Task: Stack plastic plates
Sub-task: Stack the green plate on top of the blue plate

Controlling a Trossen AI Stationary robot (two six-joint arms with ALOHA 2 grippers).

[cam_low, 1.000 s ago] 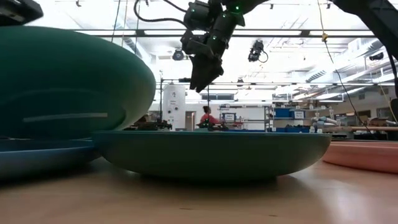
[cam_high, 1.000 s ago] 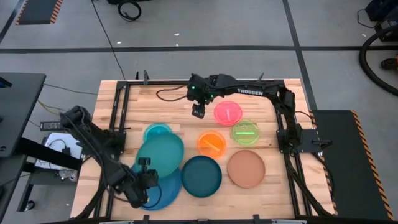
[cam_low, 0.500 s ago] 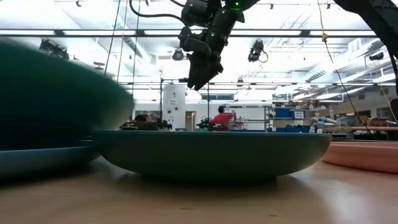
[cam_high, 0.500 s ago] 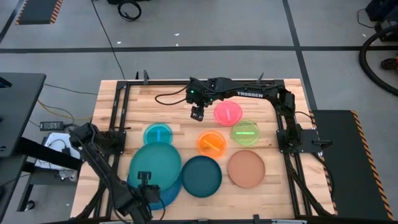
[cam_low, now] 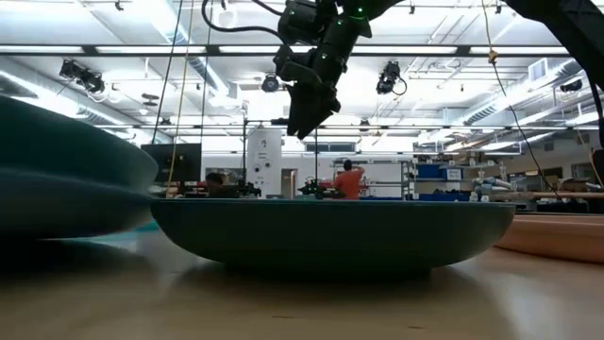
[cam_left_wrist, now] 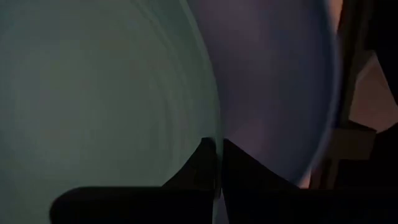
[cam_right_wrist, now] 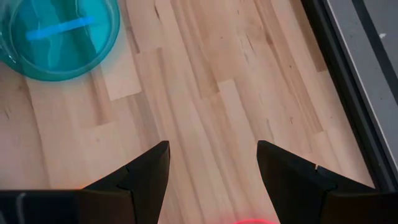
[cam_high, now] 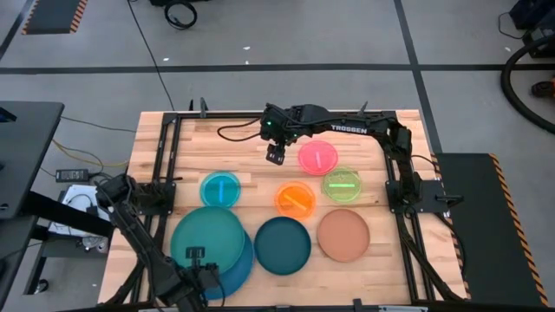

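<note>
Left gripper (cam_high: 198, 276), table's 7 o'clock edge, pinches teal plate (cam_high: 206, 241) rim; teal lies on blue plate (cam_high: 236, 269), mostly hidden. Right gripper (cam_high: 276, 157), 12 o'clock, spread, empty, just beside pink plate (cam_high: 318, 157). Cyan plate (cam_right_wrist: 59, 34) cut off in wrist view.
</note>
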